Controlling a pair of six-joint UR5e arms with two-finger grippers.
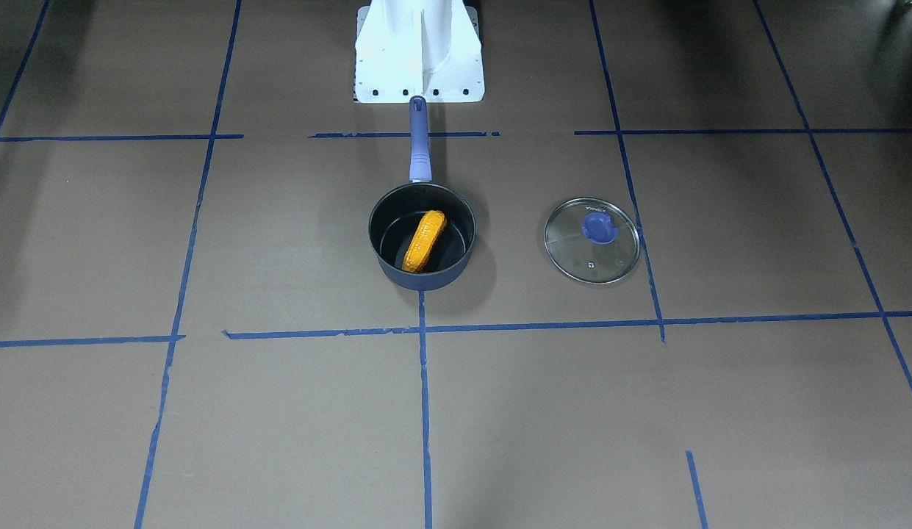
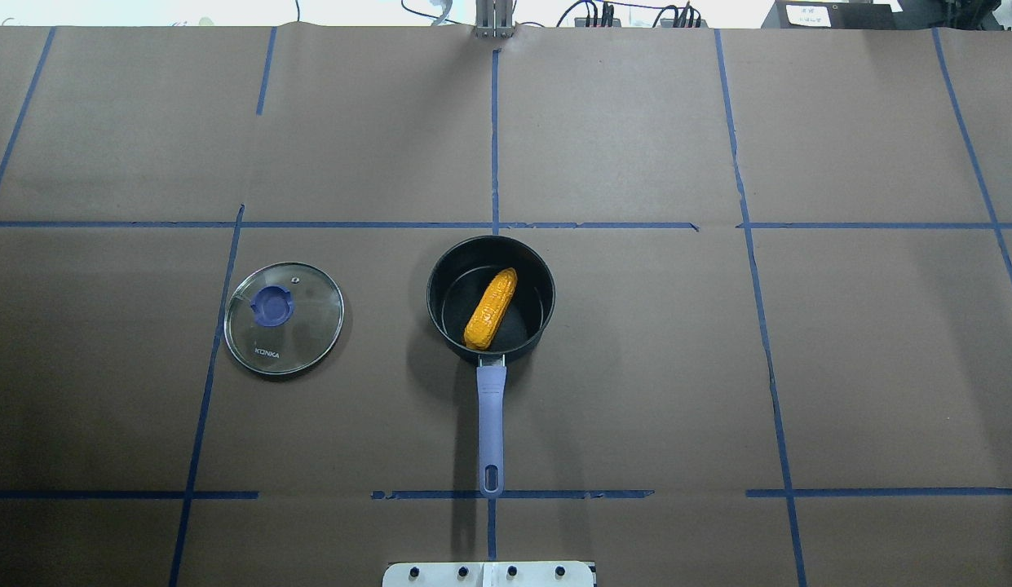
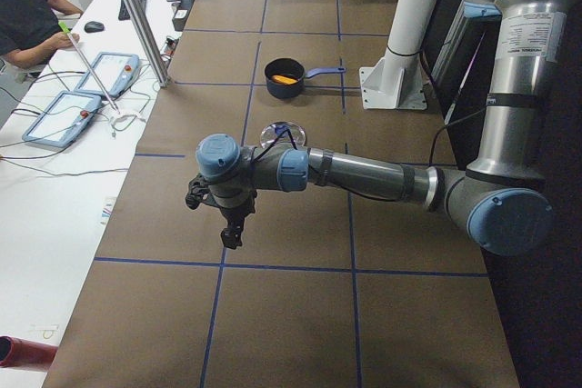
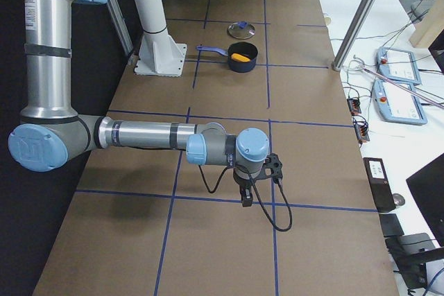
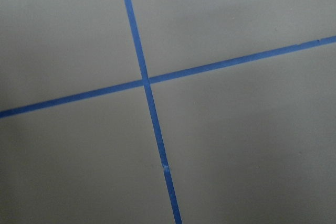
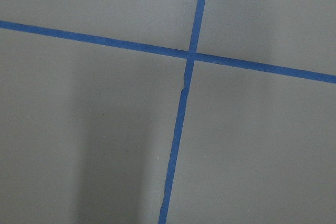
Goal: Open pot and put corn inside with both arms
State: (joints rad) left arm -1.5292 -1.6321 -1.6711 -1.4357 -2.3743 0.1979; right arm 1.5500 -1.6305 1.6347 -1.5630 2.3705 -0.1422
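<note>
In pot [image 2: 444, 273], centre of table [image 2: 636, 391]: 1 corn [image 2: 490, 310], slantwise on the bottom. Beside pot, apart, on the left: lid [image 2: 306, 326], flat. Well away over table: left gripper [image 3: 232, 238], right gripper [image 4: 245, 199]; cannot tell if apart or together.

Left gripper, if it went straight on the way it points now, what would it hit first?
The black left gripper points down, so it would probably meet the brown paper-covered table first, near a crossing of blue tape lines.
</note>
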